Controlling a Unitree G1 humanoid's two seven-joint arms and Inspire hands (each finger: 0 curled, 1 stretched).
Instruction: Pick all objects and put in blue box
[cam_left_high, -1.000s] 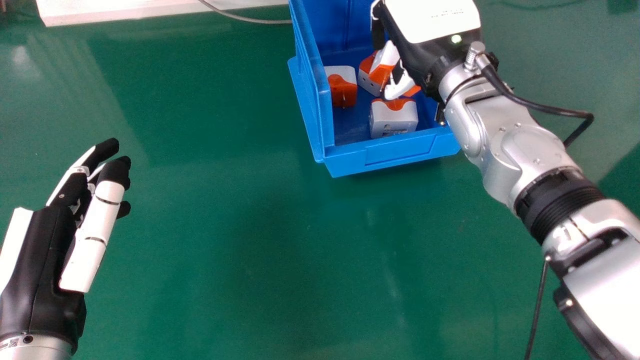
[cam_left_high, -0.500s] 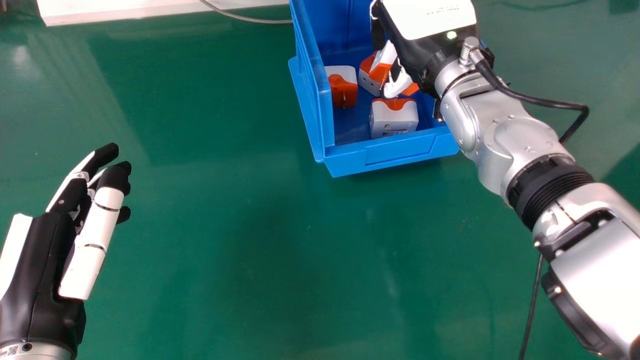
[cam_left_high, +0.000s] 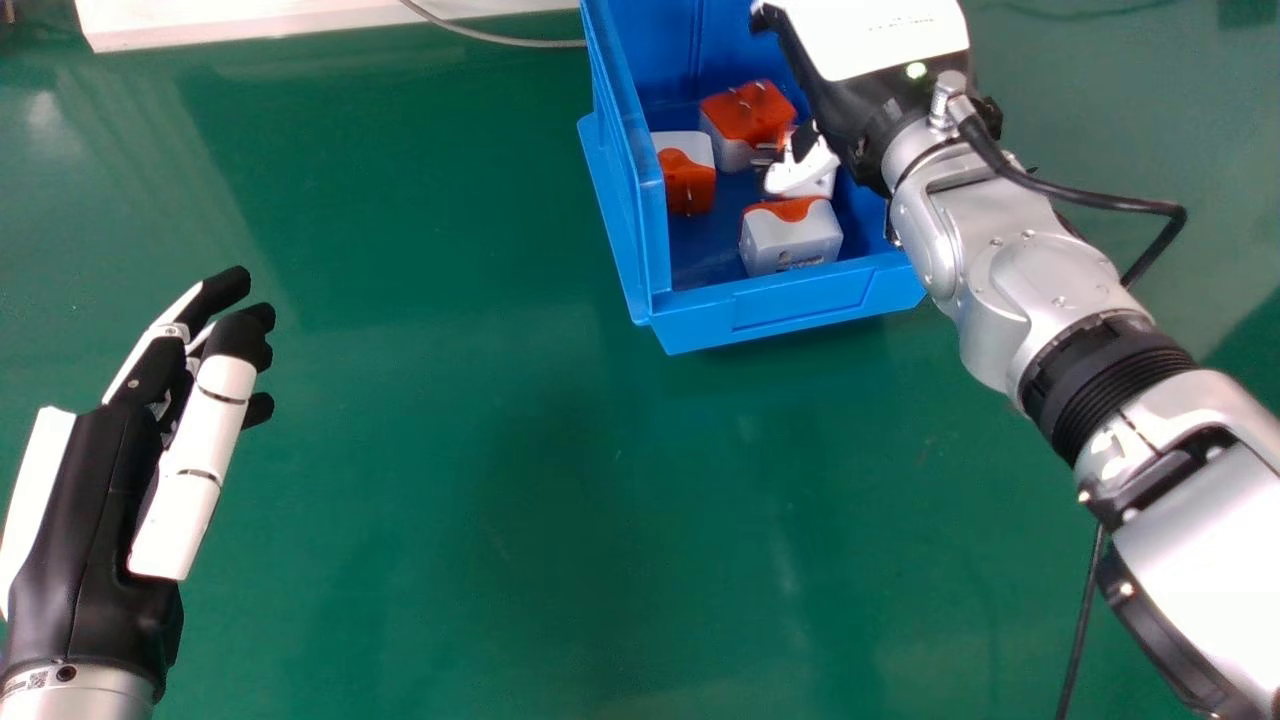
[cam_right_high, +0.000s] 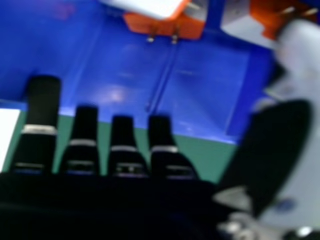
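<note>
Orange pronged face now turned up, the adapter (cam_left_high: 748, 112) has tipped over inside the blue box (cam_left_high: 790, 302) beside the right hand (cam_left_high: 868, 112), its fingers straight and apart, so this drop looks complete; the left hand (cam_left_high: 95, 500) idles, fingers relaxed.

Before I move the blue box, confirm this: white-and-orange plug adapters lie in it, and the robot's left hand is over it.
Not confirmed: it is the wrong hand. The head view shows the right hand over the blue box, while the left hand is out over the green table. The white-and-orange plug adapters do lie in the box.
</note>
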